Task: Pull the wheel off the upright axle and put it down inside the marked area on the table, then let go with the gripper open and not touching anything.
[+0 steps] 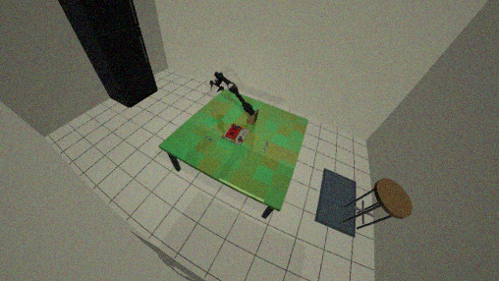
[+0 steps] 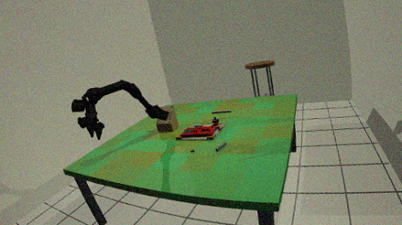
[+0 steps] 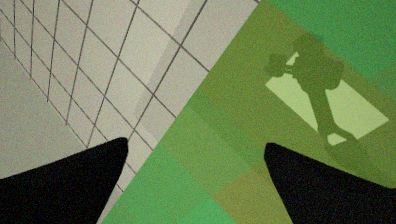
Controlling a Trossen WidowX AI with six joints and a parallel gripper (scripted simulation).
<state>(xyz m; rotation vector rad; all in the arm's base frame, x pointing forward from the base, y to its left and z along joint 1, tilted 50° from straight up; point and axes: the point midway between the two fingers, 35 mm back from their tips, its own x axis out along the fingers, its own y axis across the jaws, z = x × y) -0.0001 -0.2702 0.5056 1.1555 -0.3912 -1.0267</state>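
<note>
My gripper (image 1: 216, 87) (image 2: 96, 137) (image 3: 197, 147) is open, with nothing between its fingers. It hangs high at the table's edge, well away from the red and light grey assembly (image 1: 235, 133) (image 2: 198, 131) that lies on the table. A small dark upright part (image 2: 215, 120) stands at one end of the assembly; it is too small to tell the wheel from the axle. The marked area cannot be made out for certain. The wrist view shows neither the assembly nor the wheel.
The green table (image 1: 196, 144) (image 2: 245, 179) (image 3: 150, 190) carries a grey bar (image 1: 265, 146) and a small piece (image 1: 209, 139). A brown block (image 2: 167, 125) stands at the arm's base. In the wrist view, a pale patch (image 3: 357, 112) is crossed by the arm's shadow.
</note>
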